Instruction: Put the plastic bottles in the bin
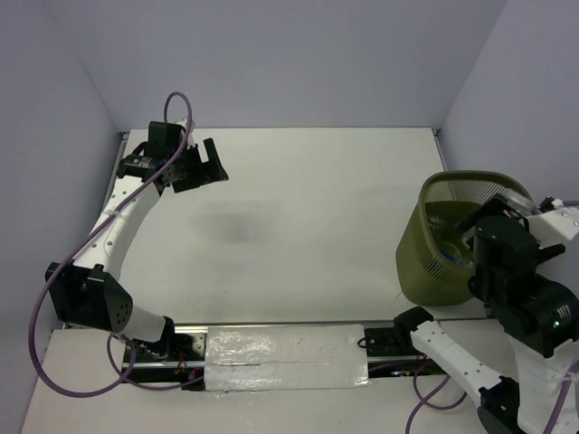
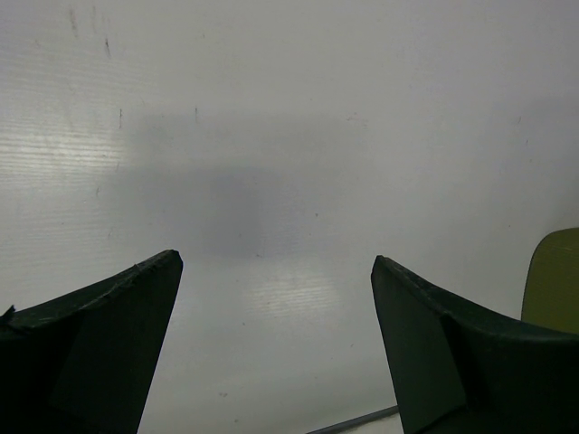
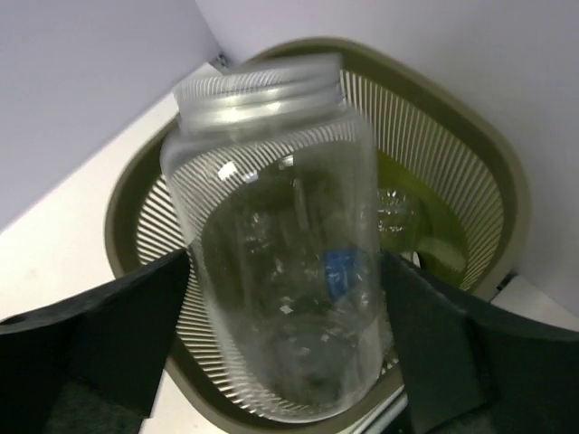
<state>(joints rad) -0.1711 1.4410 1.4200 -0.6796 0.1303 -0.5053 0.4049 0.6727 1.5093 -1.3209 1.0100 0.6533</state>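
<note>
My right gripper [image 3: 285,298] is letting go of a clear unlabelled plastic bottle [image 3: 271,208] over the mouth of the olive-green mesh bin [image 3: 470,136]. Inside the bin lie another clear bottle [image 3: 398,212] and one with a blue label [image 3: 339,271], seen through the released bottle. In the top view the bin [image 1: 421,262] stands at the table's right edge, with my right gripper [image 1: 484,244] above it. My left gripper [image 1: 208,167] is open and empty at the far left, above bare table; its wrist view [image 2: 276,271] shows only the table between the fingers.
White walls close in the table at the back and sides. A taped strip [image 1: 285,357] runs along the near edge between the arm bases. A sliver of the bin [image 2: 556,280] shows at the right of the left wrist view.
</note>
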